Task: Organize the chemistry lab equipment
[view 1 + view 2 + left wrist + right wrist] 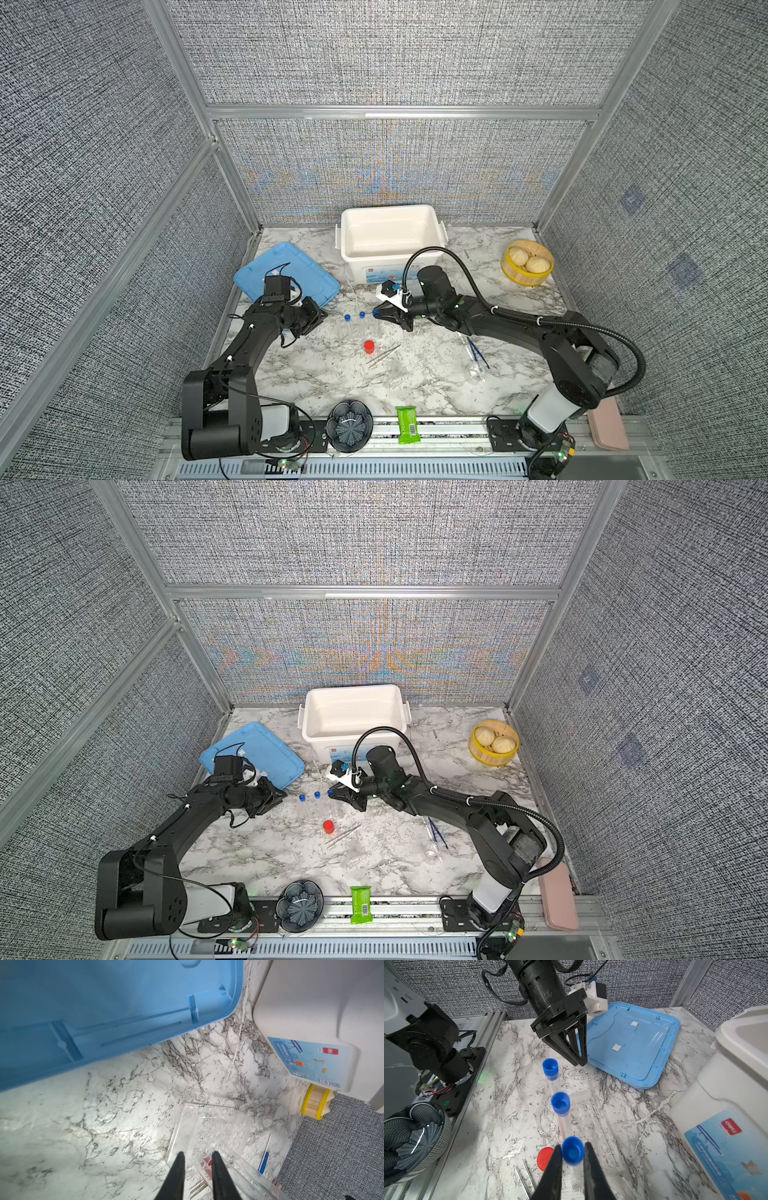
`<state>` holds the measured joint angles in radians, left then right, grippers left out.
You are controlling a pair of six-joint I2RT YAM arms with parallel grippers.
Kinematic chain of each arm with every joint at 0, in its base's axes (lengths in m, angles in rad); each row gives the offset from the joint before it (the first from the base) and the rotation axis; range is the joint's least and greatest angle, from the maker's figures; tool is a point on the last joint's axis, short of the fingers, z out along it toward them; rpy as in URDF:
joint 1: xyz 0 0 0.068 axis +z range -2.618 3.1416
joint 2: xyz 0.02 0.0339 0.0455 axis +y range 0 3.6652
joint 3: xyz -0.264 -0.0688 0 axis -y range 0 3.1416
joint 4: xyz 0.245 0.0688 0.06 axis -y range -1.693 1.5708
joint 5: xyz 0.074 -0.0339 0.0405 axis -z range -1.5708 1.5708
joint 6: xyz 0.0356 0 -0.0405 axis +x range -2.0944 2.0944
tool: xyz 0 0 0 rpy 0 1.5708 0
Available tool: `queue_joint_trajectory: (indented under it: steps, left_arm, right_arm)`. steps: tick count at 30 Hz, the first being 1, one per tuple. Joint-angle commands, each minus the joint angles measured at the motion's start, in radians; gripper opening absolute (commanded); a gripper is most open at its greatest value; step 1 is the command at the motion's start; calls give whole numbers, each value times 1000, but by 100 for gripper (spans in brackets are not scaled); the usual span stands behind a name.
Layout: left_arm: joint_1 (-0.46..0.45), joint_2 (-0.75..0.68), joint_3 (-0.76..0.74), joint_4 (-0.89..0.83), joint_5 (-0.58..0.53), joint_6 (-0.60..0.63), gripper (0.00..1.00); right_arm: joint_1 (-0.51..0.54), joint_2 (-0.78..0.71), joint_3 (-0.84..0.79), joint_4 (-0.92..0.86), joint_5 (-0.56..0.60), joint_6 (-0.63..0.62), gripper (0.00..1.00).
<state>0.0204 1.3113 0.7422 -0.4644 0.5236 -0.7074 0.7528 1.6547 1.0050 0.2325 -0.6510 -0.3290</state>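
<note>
The right claw (573, 1146) has its fingers on either side of the blue cap of the tube (572, 1154) nearest its wrist camera. It cannot be told whether the cap is clamped or released. This tube stands in a row with two more blue-capped tubes (560, 1103) at a clear rack (588, 1105), mid-desk (415, 386), in front of the open white bin (434, 232). The left claw (197, 1154) is slightly parted and empty, and is held near the rack and the blue lid (253, 278). The red-capped vial (369, 347) stands just beside the silver tweezers (384, 355). The dark blue tweezers (478, 352) lie well apart from these, near the right arm.
</note>
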Motion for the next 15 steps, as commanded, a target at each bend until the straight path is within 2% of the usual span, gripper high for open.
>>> queue_joint_trajectory:
  steps: [1, 15]
  left_arm:
    - [2, -1, 5, 15, 9, 6, 25]
    - [1, 10, 9, 20, 17, 10, 25]
  right_arm:
    - [-1, -7, 0, 5, 1, -1, 19]
    - [-1, -38, -43, 12, -35, -45, 25]
